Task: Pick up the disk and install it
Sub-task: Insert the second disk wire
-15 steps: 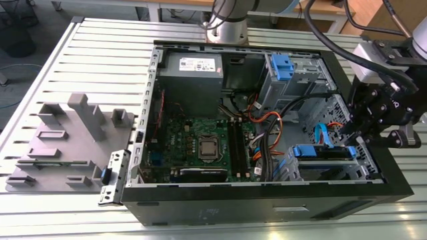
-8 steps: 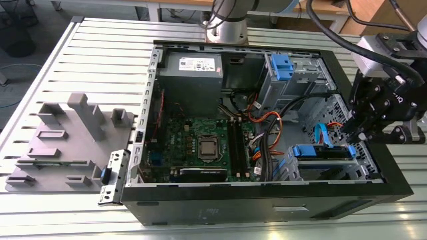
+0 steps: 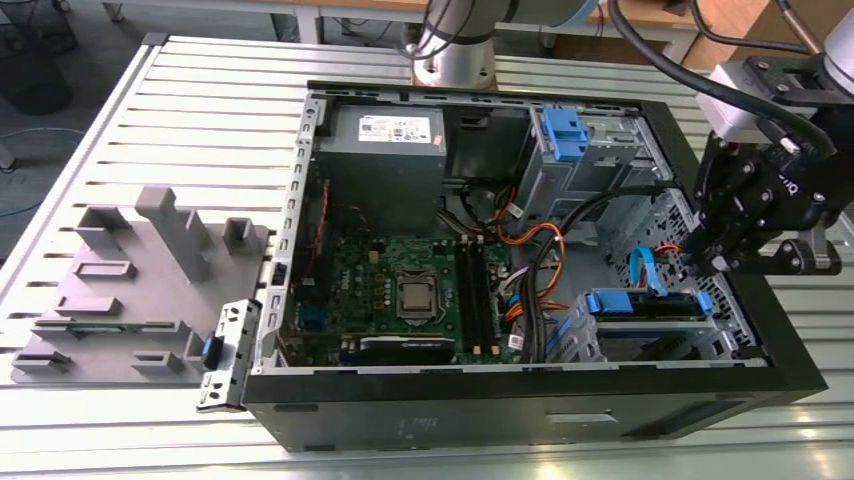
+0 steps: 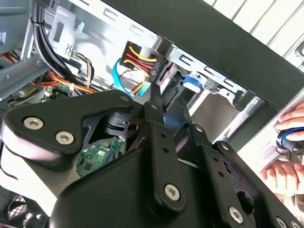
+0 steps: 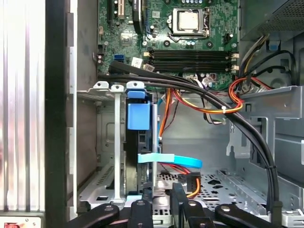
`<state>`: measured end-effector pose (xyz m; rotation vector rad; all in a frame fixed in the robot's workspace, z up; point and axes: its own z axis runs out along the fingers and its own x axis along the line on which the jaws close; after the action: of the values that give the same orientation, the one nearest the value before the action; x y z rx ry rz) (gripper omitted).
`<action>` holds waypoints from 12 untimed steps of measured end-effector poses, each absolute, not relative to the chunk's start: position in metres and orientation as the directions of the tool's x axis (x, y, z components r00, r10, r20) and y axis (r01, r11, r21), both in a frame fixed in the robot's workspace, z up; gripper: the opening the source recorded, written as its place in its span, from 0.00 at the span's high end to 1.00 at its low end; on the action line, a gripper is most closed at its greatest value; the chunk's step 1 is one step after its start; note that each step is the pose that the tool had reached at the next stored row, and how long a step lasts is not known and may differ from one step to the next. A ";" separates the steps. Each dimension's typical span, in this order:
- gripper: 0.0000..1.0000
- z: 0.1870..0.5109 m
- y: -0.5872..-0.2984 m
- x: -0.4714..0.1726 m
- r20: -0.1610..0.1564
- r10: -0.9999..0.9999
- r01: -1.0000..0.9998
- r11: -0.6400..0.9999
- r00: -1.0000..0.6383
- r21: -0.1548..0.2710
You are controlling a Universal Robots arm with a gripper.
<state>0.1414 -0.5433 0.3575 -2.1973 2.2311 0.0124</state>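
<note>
The disk [image 3: 638, 303] is seen seated on edge in the drive cage [image 3: 654, 342] at a front corner of the open case [image 3: 534, 415], which is laid on the table [image 3: 200, 110]. In the first wrist view the disk [image 5: 137, 118] is found in its slot, directly ahead of the fingers [image 5: 147, 197]. The gripper [image 3: 703, 265] is held just beside the cage. The fingers are noted slightly parted, with nothing gripped. A blue cable [image 5: 171, 160] is run between fingertips and disk.

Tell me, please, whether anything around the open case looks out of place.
Yes: in the second wrist view a person's hands are seen at the right edge, beyond the case and away from the end effector, which is odd during robot work.
</note>
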 end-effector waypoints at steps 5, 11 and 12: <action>0.69 0.354 -0.539 0.142 -0.013 -1.000 -1.000 0.015 -0.015 -0.001; 0.69 0.352 -0.538 0.147 -0.013 -1.000 -1.000 0.015 -0.015 -0.001; 0.69 0.352 -0.537 0.148 -0.013 -1.000 -1.000 0.015 -0.015 -0.001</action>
<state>0.1482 -0.5374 0.3521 -2.1972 2.2311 0.0126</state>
